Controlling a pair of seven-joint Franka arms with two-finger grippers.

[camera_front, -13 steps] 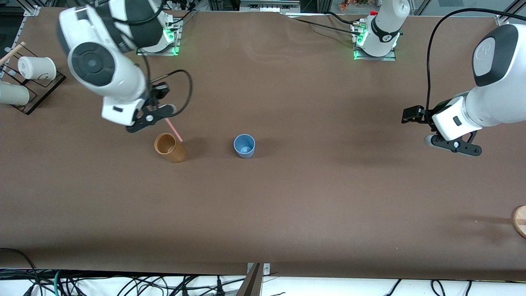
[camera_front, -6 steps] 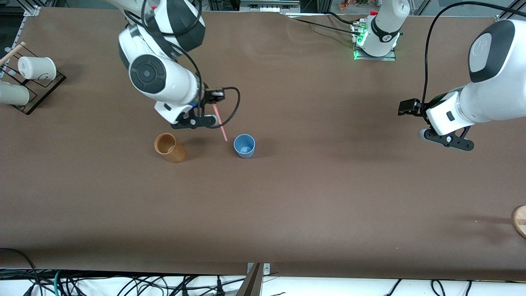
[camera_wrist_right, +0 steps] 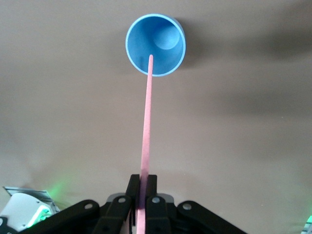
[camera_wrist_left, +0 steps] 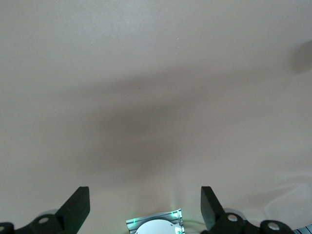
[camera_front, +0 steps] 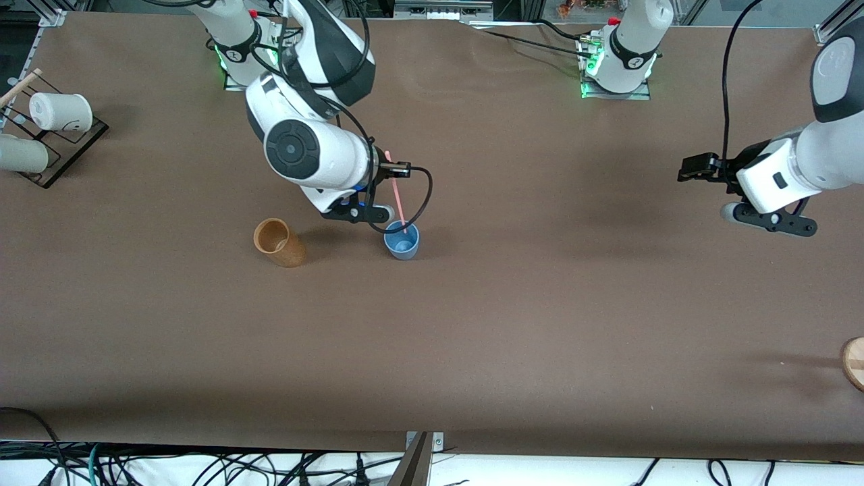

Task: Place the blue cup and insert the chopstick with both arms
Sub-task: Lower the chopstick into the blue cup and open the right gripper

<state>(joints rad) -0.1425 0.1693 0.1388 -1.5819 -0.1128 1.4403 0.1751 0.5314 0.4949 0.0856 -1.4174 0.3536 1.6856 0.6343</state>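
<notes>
The blue cup (camera_front: 401,239) stands upright and open near the table's middle, and it also shows in the right wrist view (camera_wrist_right: 156,45). My right gripper (camera_front: 390,177) hangs over the table just beside the cup, shut on the upper end of the pink chopstick (camera_front: 398,199). The chopstick (camera_wrist_right: 146,122) runs from the right gripper (camera_wrist_right: 145,187) straight down to the cup, and its lower tip sits at the cup's mouth. My left gripper (camera_front: 723,192) hangs open over bare table toward the left arm's end, with nothing between its fingers (camera_wrist_left: 78,207).
A tan-brown cup (camera_front: 277,243) stands beside the blue cup, toward the right arm's end. A black rack (camera_front: 67,145) with white cups sits at that end's edge. A round wooden piece (camera_front: 854,363) lies at the left arm's end.
The right arm has carried the chopstick from over the brown cup to the blue cup, its tip now at the cup's mouth. The left arm has shifted slightly.
</notes>
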